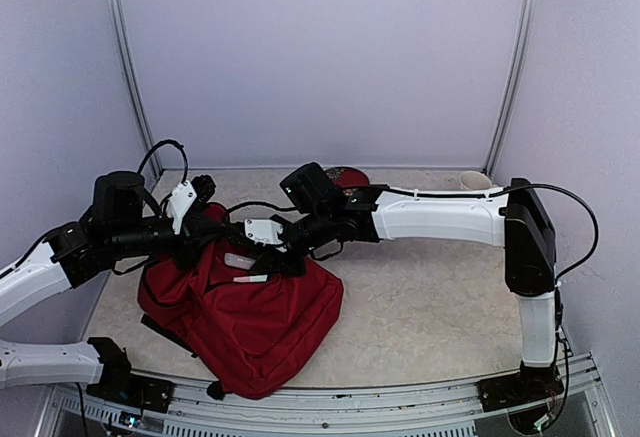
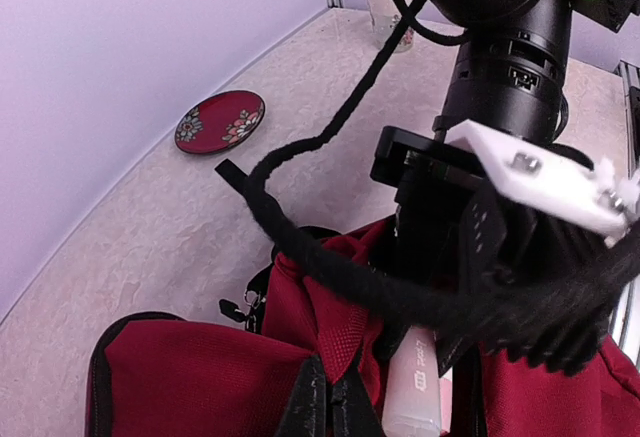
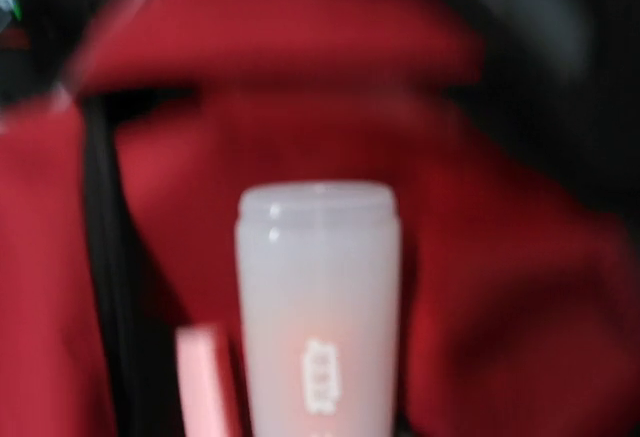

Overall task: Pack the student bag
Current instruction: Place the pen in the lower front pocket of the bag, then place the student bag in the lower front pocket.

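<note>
Top external view: the bag [image 1: 265,332] is seen lying slumped on the table [image 1: 430,297], under and just in front of both grippers. Its long axis is set slantwise, with the mouth raised at the far left end, where the two grippers meet, and the base pointed toward the near right. It is made of soft dark red cloth, creased and sagging, and is edged with black zips and webbing.

From the left wrist, the left gripper [image 2: 327,397] is seen closed tight, with a fold of red cloth at the rim of the mouth pinched between its black fingers. A thick, fuzzy black cable [image 2: 300,237] is looped up and across, just above those fingers.

The right gripper [image 2: 440,297] is held directly over the mouth, clamped narrowly on a tube [image 3: 318,297]. The tube is a frosted, whitish plastic cylinder with a flat round cap, held aslant over the bag. A slim pink item [image 3: 205,382] is seen just beside it, too blurred to be named.

Beyond the left gripper, well apart from the bag, a small round red plate [image 2: 220,122] with a flower pattern is laid flat. Farther still, a pale cup [image 2: 385,7] is stood by the corner.
</note>
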